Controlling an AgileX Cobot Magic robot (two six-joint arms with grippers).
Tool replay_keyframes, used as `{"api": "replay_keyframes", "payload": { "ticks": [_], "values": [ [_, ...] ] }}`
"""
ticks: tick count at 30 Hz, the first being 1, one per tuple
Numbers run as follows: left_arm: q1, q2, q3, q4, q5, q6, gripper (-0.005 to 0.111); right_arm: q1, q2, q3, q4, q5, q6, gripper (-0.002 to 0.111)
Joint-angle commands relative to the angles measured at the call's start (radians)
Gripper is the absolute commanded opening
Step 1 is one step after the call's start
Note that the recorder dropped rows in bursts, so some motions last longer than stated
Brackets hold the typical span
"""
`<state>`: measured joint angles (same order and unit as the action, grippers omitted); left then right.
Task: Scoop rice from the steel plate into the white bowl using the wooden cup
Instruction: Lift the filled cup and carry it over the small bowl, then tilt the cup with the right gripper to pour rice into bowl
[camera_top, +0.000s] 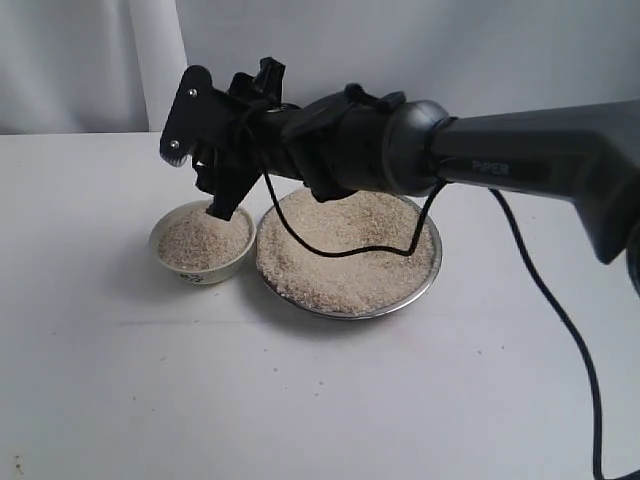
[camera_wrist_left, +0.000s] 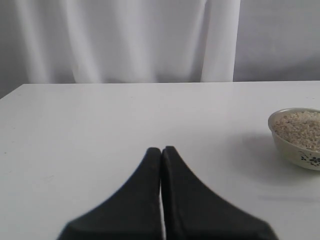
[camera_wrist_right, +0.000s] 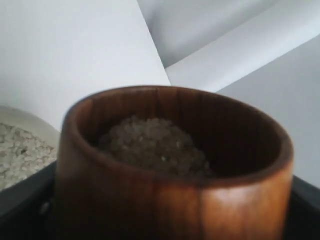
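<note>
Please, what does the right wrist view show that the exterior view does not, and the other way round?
Only the right wrist view: the wooden cup close up, with rice inside it, below the rim. Only the exterior view: the steel plate heaped with rice, and the right arm reaching over the white bowl; the cup cannot be made out there. Both: the white bowl, holding rice.

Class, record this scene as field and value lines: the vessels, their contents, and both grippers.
plate: heaped with rice, right beside the bowl
bowl: nearly full of rice
cup: holds rice, gripped by the right gripper
right gripper: over the bowl
left gripper: shut, empty, away from both vessels
</note>
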<state>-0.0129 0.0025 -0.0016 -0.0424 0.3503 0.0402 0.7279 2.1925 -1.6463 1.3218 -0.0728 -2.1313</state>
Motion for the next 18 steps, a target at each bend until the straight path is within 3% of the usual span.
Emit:
{"api": "replay_keyframes", "payload": {
  "ticks": [1, 10, 18],
  "values": [
    [-0.003, -0.003, 0.002, 0.000, -0.006, -0.004, 0.000, 0.027, 0.017, -0.020, -0.099, -0.075, -0.015, 0.000],
    [-0.003, -0.003, 0.002, 0.000, -0.006, -0.004, 0.000, 0.054, 0.049, -0.019, -0.212, -0.164, -0.012, 0.000],
    [-0.003, -0.003, 0.002, 0.000, -0.006, -0.004, 0.000, 0.063, 0.049, -0.019, -0.168, -0.147, -0.012, 0.000]
  ]
}}
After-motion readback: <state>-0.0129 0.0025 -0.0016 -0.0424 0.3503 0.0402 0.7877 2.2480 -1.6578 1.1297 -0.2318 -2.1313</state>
